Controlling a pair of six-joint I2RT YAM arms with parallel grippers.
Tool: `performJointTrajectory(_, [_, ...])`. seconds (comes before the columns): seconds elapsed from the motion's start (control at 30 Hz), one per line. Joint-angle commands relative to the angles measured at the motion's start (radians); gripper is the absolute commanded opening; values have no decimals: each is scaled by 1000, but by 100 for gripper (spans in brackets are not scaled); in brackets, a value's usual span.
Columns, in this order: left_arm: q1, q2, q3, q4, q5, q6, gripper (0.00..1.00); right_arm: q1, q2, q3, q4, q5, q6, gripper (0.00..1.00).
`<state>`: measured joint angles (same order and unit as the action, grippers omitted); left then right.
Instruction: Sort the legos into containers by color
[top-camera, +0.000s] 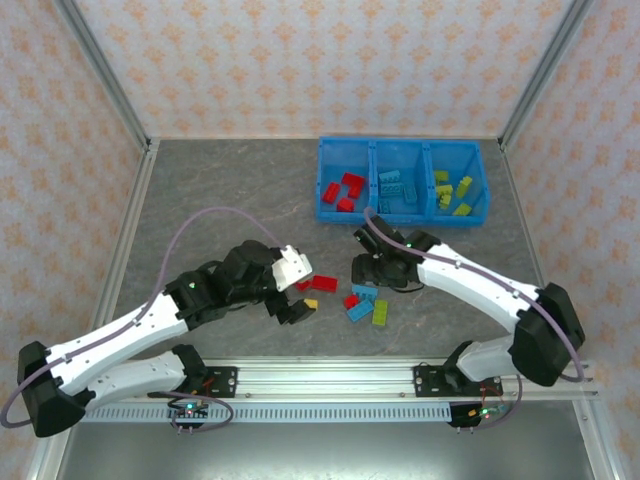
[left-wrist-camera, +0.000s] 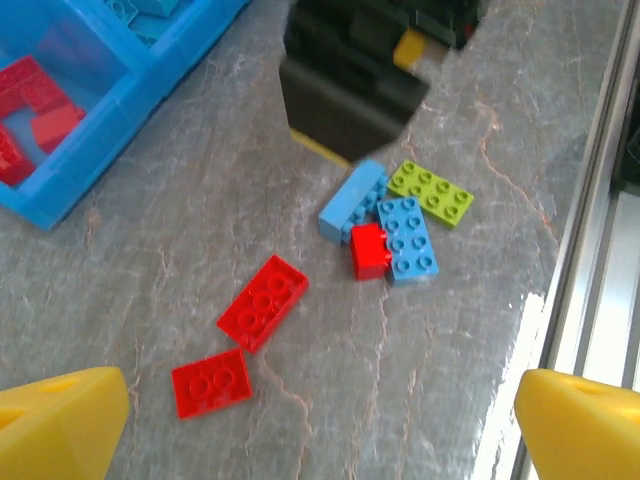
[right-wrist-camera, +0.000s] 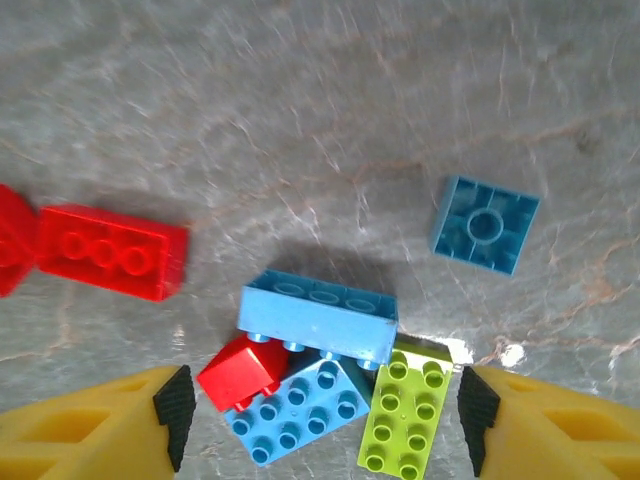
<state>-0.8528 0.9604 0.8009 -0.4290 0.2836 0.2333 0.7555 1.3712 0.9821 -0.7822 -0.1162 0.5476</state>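
The blue bin (top-camera: 400, 212) stands at the back right; red legos (top-camera: 341, 190) lie in its left container, light blue (top-camera: 397, 189) in the middle one, yellow-green (top-camera: 452, 192) in the right one. Loose legos lie between the arms. My right gripper (right-wrist-camera: 325, 430) is open just over a cluster: a light blue brick on its side (right-wrist-camera: 318, 315), a small red brick (right-wrist-camera: 242, 372), a flat blue brick (right-wrist-camera: 295, 410) and a yellow-green brick (right-wrist-camera: 405, 418). My left gripper (left-wrist-camera: 320, 440) is open and holds nothing, near two red bricks (left-wrist-camera: 263, 302), (left-wrist-camera: 211, 382).
An upside-down blue square brick (right-wrist-camera: 485, 224) lies beyond the cluster. A long red brick (right-wrist-camera: 112, 252) lies to its left. The metal rail (left-wrist-camera: 590, 250) runs along the table's near edge.
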Motion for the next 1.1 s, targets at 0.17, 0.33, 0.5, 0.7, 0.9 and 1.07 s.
performJointTrajectory(0.17, [-64,16,-115,195,-39,-98,100,79,85,-49,63,-20,106,75])
performJointTrajectory(0.33, [-75,3,-165,208,-58,-132,100,93,186,-1,102,8,125,80])
performJointTrajectory(0.5, [-77,-6,-166,182,-79,-119,100,93,215,-6,115,106,150,89])
performJointTrajectory(0.7, [-78,-4,-184,224,-73,-120,100,93,271,-13,165,113,161,87])
performJointTrajectory(0.9, [-83,3,-177,211,-70,-124,100,94,279,-14,163,154,192,58])
performJointTrajectory(1.07, [-89,-34,-193,234,-64,-149,100,75,155,0,139,195,176,42])
